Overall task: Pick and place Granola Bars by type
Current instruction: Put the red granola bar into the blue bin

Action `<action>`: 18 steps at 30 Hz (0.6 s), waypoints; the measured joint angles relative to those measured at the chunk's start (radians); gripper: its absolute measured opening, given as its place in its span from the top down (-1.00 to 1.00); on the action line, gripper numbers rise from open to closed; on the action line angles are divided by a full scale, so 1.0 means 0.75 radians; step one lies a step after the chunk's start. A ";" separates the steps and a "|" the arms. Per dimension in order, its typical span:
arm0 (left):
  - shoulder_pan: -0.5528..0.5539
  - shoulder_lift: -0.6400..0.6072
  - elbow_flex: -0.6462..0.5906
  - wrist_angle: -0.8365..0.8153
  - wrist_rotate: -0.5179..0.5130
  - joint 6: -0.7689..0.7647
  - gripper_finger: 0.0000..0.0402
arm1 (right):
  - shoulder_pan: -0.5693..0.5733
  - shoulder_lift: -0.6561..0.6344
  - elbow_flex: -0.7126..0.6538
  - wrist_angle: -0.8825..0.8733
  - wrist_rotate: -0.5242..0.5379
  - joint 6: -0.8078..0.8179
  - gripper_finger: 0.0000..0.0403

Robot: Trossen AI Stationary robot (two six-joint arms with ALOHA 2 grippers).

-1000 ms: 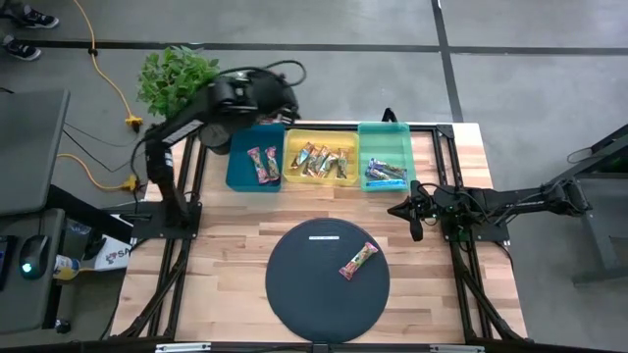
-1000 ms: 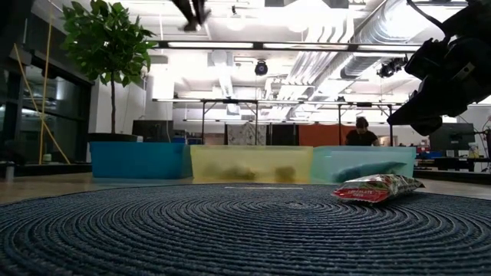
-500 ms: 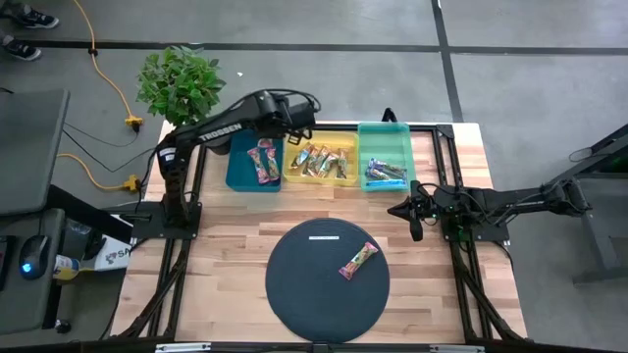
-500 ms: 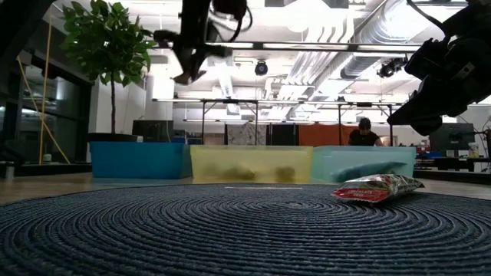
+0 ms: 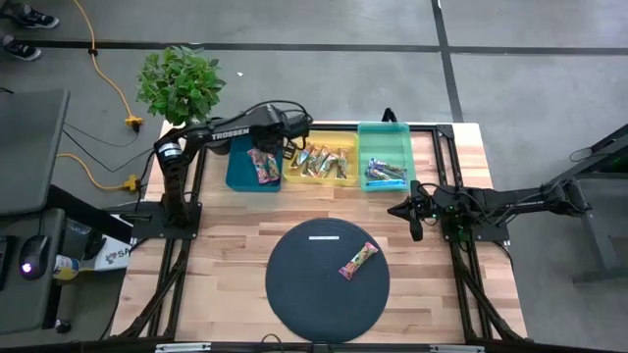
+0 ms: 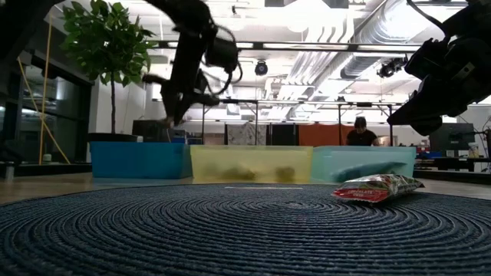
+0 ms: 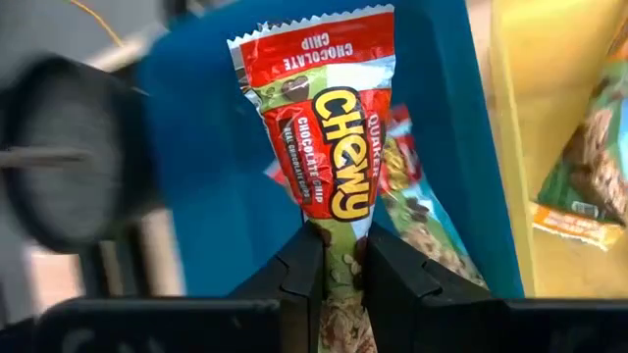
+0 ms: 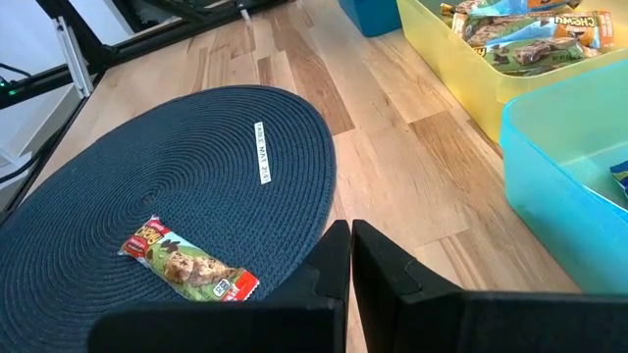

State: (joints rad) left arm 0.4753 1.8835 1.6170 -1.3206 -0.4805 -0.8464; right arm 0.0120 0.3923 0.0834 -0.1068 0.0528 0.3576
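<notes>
Red-wrapped granola bar (image 7: pixel 329 137) clamped in left gripper (image 7: pixel 339 257) over blue tray (image 5: pixel 238 173), right gripper (image 8: pixel 350 257) closed beside round mat (image 5: pixel 304 284), one bar (image 5: pixel 358 261) left on mat.

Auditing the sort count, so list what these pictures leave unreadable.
- Low view: bars inside the translucent yellow plastic tray are only blurred shapes behind its wall.
- High view: bars in the teal plastic tray are too small to count.
- Left wrist view: the red-wrapped chocolate chip bar hides bars behind it in the blue tray.
</notes>
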 joint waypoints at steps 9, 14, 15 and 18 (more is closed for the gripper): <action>0.068 0.000 -0.230 0.233 0.187 0.051 0.51 | 0.000 0.000 0.000 0.000 0.000 0.000 1.00; 0.088 0.000 -0.278 0.295 0.253 0.077 0.34 | -0.001 0.000 0.000 0.000 0.000 0.000 1.00; 0.092 0.000 -0.280 0.297 0.254 0.077 0.32 | -0.001 0.000 0.000 0.000 0.000 0.000 1.00; 0.091 0.000 -0.280 0.310 0.273 0.076 0.30 | 0.000 0.000 0.000 0.000 0.000 0.000 1.00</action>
State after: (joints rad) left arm 0.5435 1.8835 1.4067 -1.0882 -0.2761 -0.7892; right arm 0.0118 0.3923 0.0834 -0.1070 0.0528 0.3576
